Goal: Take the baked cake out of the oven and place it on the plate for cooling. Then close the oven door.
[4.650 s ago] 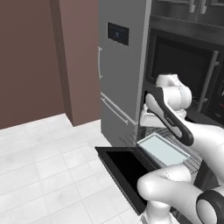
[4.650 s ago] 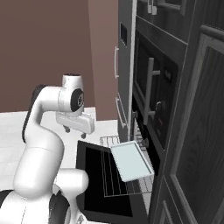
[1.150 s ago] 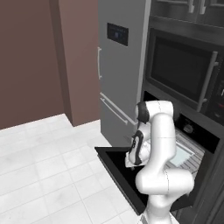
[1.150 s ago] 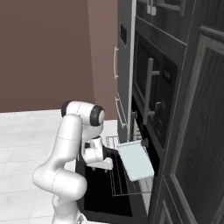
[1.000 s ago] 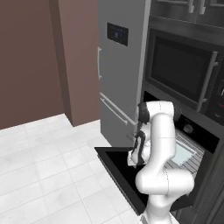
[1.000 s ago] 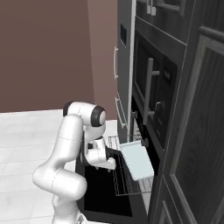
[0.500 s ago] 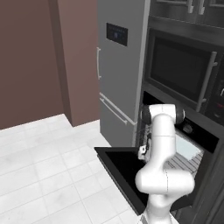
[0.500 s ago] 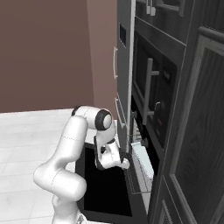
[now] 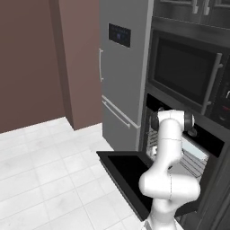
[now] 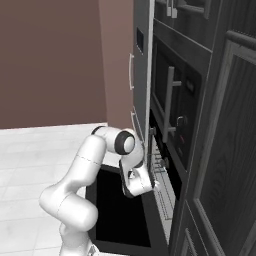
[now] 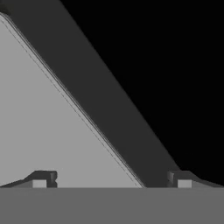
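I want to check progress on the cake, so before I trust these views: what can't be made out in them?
- Cake: not made out; in the left base view the arm blocks much of the oven cavity.
- Plate: cannot be told.
- Hand: hand view shows its tips wide apart over a pale grey surface, nothing between them; what lies beyond is black.
- Oven racks: right base view sees them edge-on past the oven door.

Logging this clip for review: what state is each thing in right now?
Oven door: open, dropped flat.
Oven: open, rack showing, arm reaching in.
Gripper: jaws wide apart, holding nothing, over a pale flat surface.
Microwave: door shut.
Fridge: doors shut.
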Robot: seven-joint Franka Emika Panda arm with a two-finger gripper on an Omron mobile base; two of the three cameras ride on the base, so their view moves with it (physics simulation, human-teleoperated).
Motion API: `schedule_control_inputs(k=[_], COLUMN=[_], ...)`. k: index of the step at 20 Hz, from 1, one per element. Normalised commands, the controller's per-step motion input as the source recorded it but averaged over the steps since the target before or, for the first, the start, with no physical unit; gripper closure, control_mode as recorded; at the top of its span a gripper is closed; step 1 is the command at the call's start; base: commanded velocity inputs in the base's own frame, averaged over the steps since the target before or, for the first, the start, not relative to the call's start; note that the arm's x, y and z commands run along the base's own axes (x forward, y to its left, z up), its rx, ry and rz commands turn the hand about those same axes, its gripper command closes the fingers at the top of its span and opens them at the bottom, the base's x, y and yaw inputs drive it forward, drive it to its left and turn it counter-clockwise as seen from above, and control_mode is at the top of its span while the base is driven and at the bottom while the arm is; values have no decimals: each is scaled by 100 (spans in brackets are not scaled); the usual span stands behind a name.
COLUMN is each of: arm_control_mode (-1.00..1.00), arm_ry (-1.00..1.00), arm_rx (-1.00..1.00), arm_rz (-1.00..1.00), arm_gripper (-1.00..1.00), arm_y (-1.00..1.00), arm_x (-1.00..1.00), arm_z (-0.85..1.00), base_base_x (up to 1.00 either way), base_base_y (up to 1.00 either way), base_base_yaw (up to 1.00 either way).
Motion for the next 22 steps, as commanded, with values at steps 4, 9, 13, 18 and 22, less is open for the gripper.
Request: schedule_control_inputs(k=[4, 9, 13, 18, 22], arm_control_mode=[-100, -100, -100, -100, -100], arm_ry=[-12, -8, -3, -1, 0], arm_rx=[0, 0, -1, -12, -17], arm_rz=[5, 15, 19, 17, 13], arm_gripper=[-100, -100, -100, -100, -100], arm_y=[21, 72, 98, 100, 100], arm_x=[-31, -83, -99, -97, -77], arm_z=[31, 79, 83, 66, 85], base_base_x=[0, 0, 0, 0, 0], base_base_y=[0, 0, 0, 0, 0], base_base_yaw=[0, 0, 0, 0, 0])
